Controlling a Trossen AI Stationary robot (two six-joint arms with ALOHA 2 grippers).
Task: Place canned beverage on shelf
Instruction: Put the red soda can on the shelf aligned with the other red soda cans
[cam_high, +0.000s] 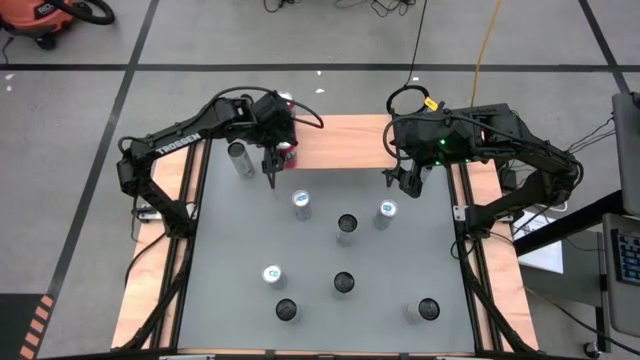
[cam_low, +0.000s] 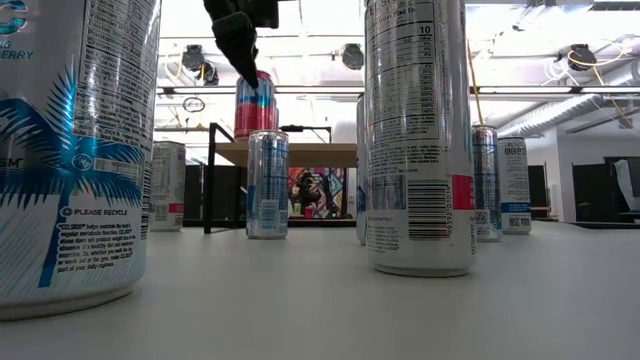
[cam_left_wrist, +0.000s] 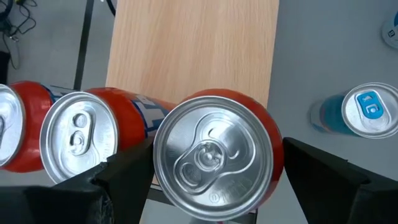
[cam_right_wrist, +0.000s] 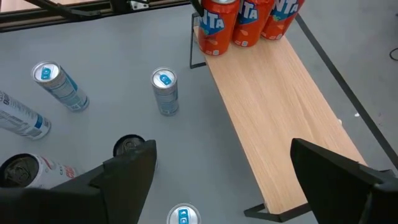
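Note:
A red can stands upright at the left end of the shelf, on the side toward the table's near edge. My left gripper is open around it. Two more red cans stand beside it in a row across the shelf's left end. In the right wrist view the three red cans stand together on the wooden top. My right gripper hangs open above the table near the shelf's right end, with nothing between its fingers. My left gripper has the red can's upper side wall between its two fingers; one finger stands between this can and the middle one. The fingers slant down from the table's left. The can is upright, its base at the shelf's top; whether it rests there I cannot tell.
Several slim cans stand on the grey table: one left of the shelf, others in the middle, more near the front edge. The shelf's top to the right of the red cans is bare.

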